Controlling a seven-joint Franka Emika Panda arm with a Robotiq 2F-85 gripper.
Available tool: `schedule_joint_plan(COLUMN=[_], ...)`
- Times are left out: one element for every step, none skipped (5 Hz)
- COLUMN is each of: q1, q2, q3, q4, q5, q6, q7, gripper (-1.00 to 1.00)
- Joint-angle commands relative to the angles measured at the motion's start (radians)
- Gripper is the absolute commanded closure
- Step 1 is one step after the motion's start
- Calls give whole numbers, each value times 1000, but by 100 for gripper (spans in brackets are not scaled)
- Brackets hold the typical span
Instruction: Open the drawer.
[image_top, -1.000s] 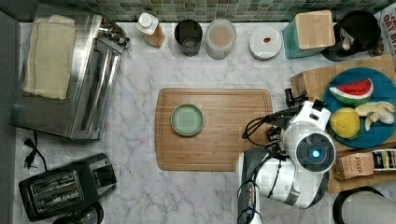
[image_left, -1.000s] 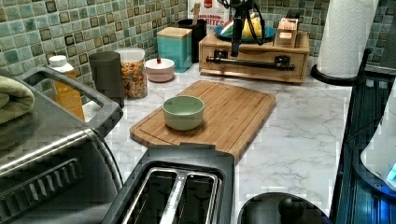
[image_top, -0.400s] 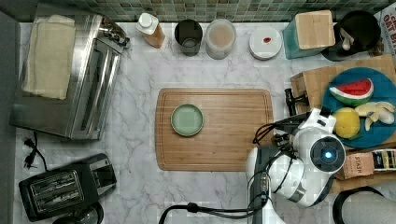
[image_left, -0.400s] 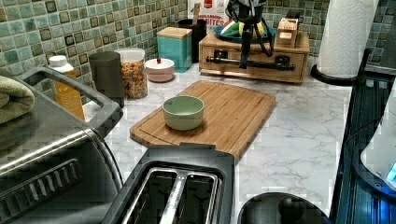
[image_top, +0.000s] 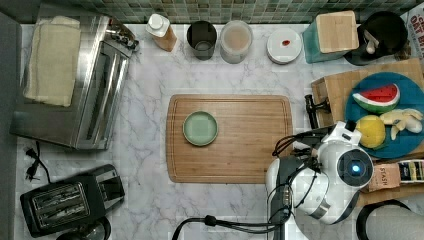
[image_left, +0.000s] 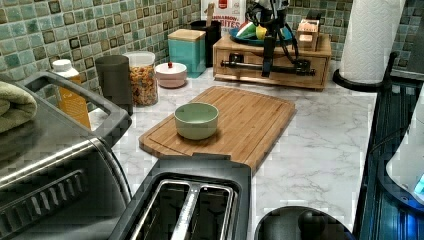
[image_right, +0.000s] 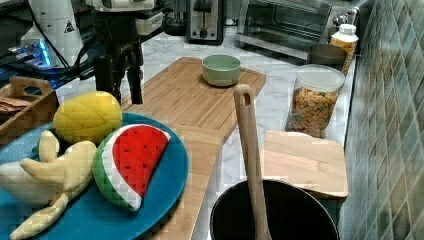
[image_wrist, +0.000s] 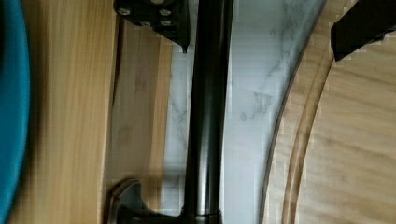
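The drawer (image_left: 250, 73) is the bamboo front of a boxy stand (image_top: 332, 90), and it sits flush with the stand. A long black bar handle (image_left: 292, 68) crosses it, also seen as handle (image_wrist: 208, 112) and handle (image_top: 310, 108). My gripper (image_left: 267, 70) hangs down in front of the drawer, open. In the wrist view the bar runs between my fingers: one finger (image_wrist: 156, 16) is on the drawer side close to the bar, the other finger (image_wrist: 362, 25) is over the cutting board's edge. From the right view, the gripper (image_right: 119, 82) stands upright beyond the fruit plate.
A cutting board (image_top: 240, 155) with a green bowl (image_top: 200, 128) lies just in front of the drawer. A blue plate (image_top: 415, 97) of toy fruit sits on the stand. A paper towel roll (image_left: 372, 40), jars, a toaster oven (image_top: 95, 95) and a toaster (image_top: 65, 200) ring the counter.
My gripper has come down from above the stand to the handle's height. The arm has shifted toward the stand in the top view. The drawer has not moved.
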Motion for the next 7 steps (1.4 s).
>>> schedule_joint_plan(q1=[-32, -21, 16, 42, 20, 69, 112], q2=[112, 114, 114, 104, 109, 97, 87], q3=[41, 61, 35, 12, 62, 72, 105], q4=[-8, -40, -50, -30, -25, -51, -117], q5=[115, 174, 139, 78, 118, 103, 124], q6=[150, 177, 167, 102, 82, 53, 134], q7=[-111, -99, -46, -8, -58, 26, 89], gripper=[-100, -100, -100, -100, -100, -100, -100])
